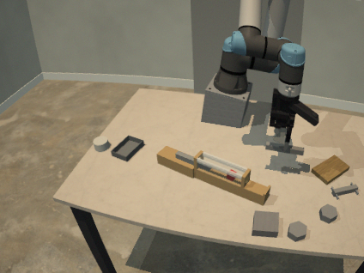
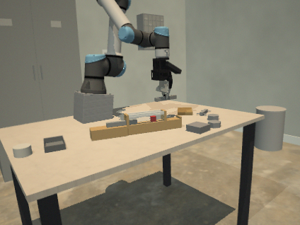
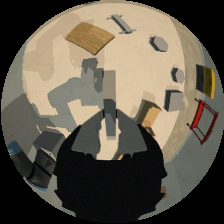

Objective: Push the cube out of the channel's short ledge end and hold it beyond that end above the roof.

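A wooden channel (image 1: 206, 173) (image 2: 134, 128) with a clear roof lies across the middle of the table. A small red cube (image 1: 232, 175) (image 2: 153, 118) sits inside it, near the end with the short ledge and raised lip (image 1: 263, 192). A grey block (image 1: 185, 157) lies on the longer ledge at the other end. My gripper (image 1: 287, 139) (image 2: 165, 91) (image 3: 110, 109) hangs above the table behind and to the right of the channel. It is shut on a grey bar tool (image 1: 296, 150) (image 2: 168, 97) (image 3: 109, 102), held level and off the table top.
A grey puck (image 1: 101, 143) and a dark tray (image 1: 128, 148) lie at the left. A wooden board (image 1: 330, 168), a grey barbell-shaped piece (image 1: 344, 190), two hexagons (image 1: 328, 213) (image 1: 297, 230) and a grey square block (image 1: 265, 223) lie at the right. The arm's pedestal (image 1: 226, 105) stands at the back.
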Controlling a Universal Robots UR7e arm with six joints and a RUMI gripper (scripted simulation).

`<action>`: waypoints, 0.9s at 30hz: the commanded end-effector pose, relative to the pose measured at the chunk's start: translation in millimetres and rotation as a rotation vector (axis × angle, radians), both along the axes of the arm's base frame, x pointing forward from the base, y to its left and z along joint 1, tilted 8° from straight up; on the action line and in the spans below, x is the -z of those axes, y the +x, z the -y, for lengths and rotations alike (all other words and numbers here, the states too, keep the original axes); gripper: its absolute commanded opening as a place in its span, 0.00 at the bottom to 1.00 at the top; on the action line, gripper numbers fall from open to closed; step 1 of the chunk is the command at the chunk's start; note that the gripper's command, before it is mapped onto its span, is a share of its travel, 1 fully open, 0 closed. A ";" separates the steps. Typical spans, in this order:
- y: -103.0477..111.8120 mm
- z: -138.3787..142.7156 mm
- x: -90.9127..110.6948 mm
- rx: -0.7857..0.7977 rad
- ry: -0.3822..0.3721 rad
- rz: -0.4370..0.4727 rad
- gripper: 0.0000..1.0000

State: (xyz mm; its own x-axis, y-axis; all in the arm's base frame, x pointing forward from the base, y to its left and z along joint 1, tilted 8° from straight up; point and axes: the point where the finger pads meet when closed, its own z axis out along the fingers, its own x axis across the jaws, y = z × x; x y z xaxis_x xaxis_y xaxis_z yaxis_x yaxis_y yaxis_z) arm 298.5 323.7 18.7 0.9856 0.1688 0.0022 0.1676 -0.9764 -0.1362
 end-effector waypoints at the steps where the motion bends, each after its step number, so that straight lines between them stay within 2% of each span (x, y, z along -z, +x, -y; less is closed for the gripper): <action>1: 8.0 7.5 1.0 0.006 -0.001 0.001 0.00; 8: 35.9 39.9 6.5 0.031 -0.007 0.000 0.00; 14: 68.0 87.3 14.0 0.064 -0.014 -0.002 0.00; 16: 68.0 87.3 14.0 0.064 -0.014 -0.002 0.00; 27: 116.3 212.8 31.7 0.141 -0.022 -0.014 0.00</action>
